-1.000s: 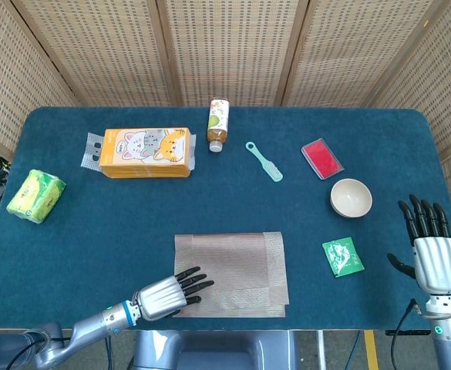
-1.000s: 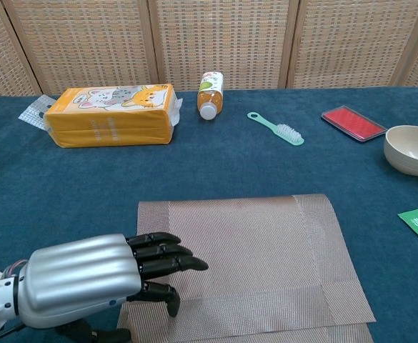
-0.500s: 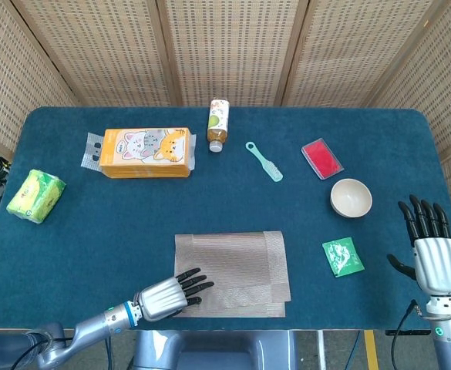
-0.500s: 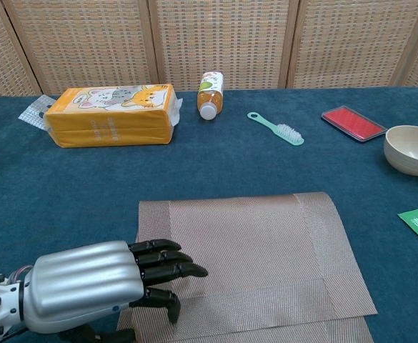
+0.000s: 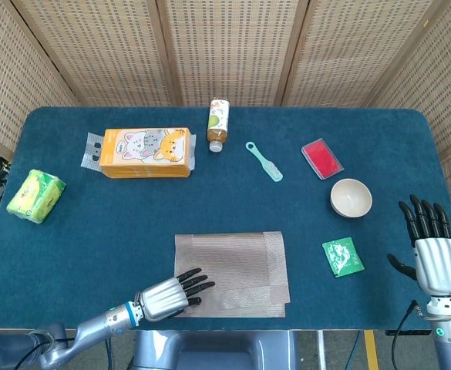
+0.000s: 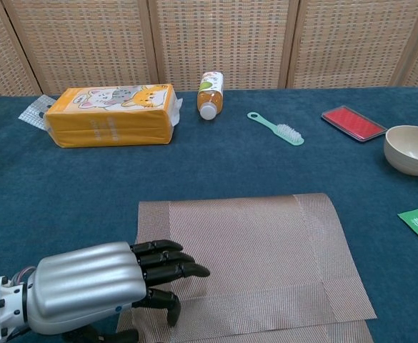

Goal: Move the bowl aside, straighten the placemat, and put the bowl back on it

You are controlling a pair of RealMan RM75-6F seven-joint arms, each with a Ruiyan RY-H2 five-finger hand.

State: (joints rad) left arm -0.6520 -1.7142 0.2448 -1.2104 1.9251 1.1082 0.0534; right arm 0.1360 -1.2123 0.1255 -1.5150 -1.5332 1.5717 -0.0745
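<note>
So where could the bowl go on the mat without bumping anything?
The placemat is bare across its middle and right side, toward the green packet. Its left corner is crowded: the left hand rests there. The bowl sits off the mat, beside the red case.

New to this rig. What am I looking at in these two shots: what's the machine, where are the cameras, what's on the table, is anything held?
It is a two-armed robot with metal, human-like hands, working at a blue table. One picture looks down from its head, the other looks forward from its chest.

The left hand lies with its fingers on the near left corner of a beige placemat. The right hand is raised, fingers spread, holding nothing.

Off the mat to the right sits a cream bowl, with a green packet nearer and a red case behind it. Further back lie a mint brush, a bottle on its side and an orange cat-print pack. A yellow-green pack sits far left.
</note>
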